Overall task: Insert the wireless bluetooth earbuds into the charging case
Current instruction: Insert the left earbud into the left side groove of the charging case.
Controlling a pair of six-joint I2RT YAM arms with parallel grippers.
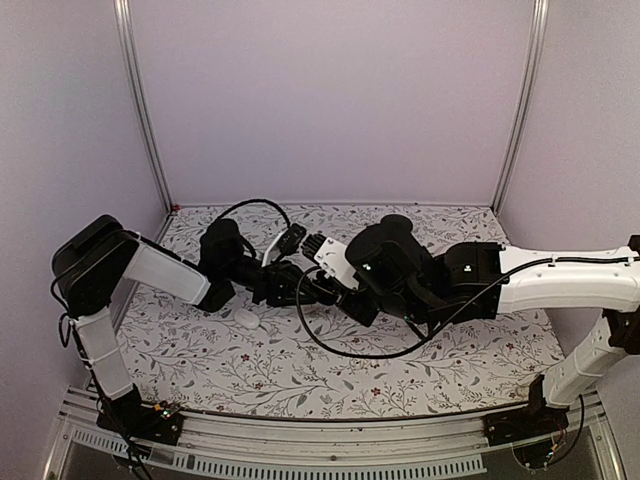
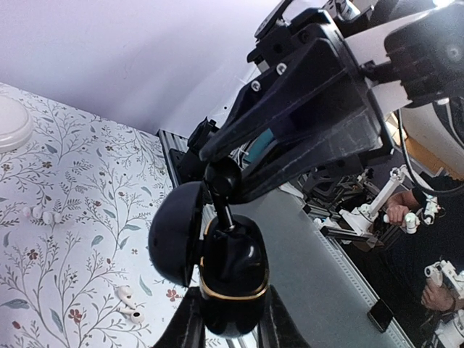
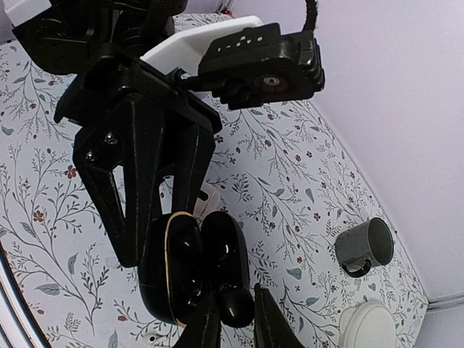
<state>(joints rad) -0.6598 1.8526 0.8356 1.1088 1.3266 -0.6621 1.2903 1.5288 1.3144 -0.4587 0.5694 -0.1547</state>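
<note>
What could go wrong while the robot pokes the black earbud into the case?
1. The right gripper pinches the black earbud by only a small part, so it might slip or twist and miss its slot in the charging case.
2. The left gripper holds the charging case up off the table; a hard push might tilt it or knock it loose.
3. The open lid stands close beside the right gripper, which might bump it shut.
</note>
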